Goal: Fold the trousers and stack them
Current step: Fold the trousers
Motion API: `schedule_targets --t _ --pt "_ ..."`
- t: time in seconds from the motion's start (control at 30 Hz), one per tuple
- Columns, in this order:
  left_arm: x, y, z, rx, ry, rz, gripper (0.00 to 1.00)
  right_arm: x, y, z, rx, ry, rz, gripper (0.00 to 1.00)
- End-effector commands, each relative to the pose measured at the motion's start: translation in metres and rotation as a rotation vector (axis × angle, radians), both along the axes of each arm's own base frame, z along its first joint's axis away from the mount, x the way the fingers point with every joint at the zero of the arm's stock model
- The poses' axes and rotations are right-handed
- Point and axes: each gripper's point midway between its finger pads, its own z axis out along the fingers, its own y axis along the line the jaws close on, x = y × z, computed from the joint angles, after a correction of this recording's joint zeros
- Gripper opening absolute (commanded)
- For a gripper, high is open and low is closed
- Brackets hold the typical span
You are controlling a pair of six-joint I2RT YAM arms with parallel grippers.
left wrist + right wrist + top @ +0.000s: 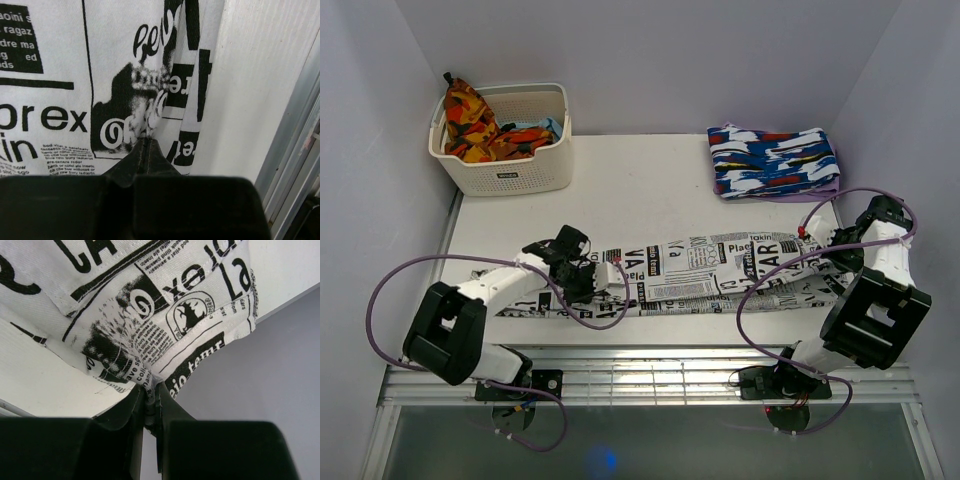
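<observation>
1. White fabric trousers printed with black newspaper text (pixel 720 265) lie stretched in a long band on the white surface (pixel 640 190). They are nearer the arm bases than the white perforated plastic basket (pixel 510 172) and reach well to its right.
2. The left tool (pixel 144 144) is clamped tight on a small pucker of the trousers. The right tool (pixel 150 390) is likewise closed on a hem corner, which is raised off the surface.
3. Both pinches take little cloth, so a quick pull may slip a layer free and skew the fold.
4. Uneven arm travel may twist the legs or drag them over the surface edge farthest from the basket.
5. The basket holds a crumpled orange-red-yellow patterned cloth (pixel 470 125) heaped above its rim, with a scrap of blue cloth (pixel 546 128) beside it.
6. A folded blue-white-red patterned garment (pixel 775 160) lies right of the basket. It is probably the stack, and a sloppy drop could muss it.
</observation>
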Motion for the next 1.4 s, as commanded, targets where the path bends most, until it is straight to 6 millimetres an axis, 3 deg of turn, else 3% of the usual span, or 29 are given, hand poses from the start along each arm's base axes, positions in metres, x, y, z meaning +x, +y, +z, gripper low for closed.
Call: schedule_targets --t 0.0,0.2,0.37,0.53,0.57,0.73,0.83,0.93,1.2,1.33,1.37 --pt "0.016 0.002 0.028 -0.032 -0.083 0.046 0.00 0.017 -0.007 0.018 -0.025 -0.067 -0.006 0.08" --pt "0.021 0.010 0.069 -0.100 -0.118 0.078 0.00 0.022 -0.010 0.044 -0.044 -0.103 0.002 0.08" --pt "0.002 0.015 0.076 -0.105 -0.091 0.038 0.00 0.001 -0.012 0.055 -0.113 -0.124 0.071 0.08" --pt "-0.018 0.022 0.050 -0.078 -0.025 0.002 0.00 -0.026 -0.017 0.020 -0.196 -0.065 0.141 0.08" --pt "-0.022 0.024 0.045 -0.070 -0.004 -0.005 0.00 -0.033 -0.016 0.006 -0.192 -0.032 0.138 0.08" --pt "-0.030 0.032 0.008 0.004 0.105 -0.010 0.00 -0.039 -0.019 -0.030 -0.173 0.034 0.101 0.08" --pt "-0.024 0.034 -0.012 0.042 0.136 0.017 0.00 -0.041 -0.024 -0.043 -0.185 0.065 0.086 0.08" --pt "-0.018 0.040 -0.030 0.094 0.157 0.042 0.00 -0.042 -0.026 -0.048 -0.179 0.081 0.072 0.08" --pt "-0.008 0.040 -0.043 0.121 0.173 0.091 0.00 -0.045 -0.038 -0.062 -0.231 0.121 0.046 0.08" --pt "0.001 0.037 -0.038 0.106 0.170 0.117 0.00 -0.031 -0.038 -0.039 -0.194 0.088 0.022 0.08" --pt "0.002 0.038 -0.035 0.104 0.171 0.125 0.00 -0.016 -0.045 -0.018 -0.207 0.042 0.015 0.08"
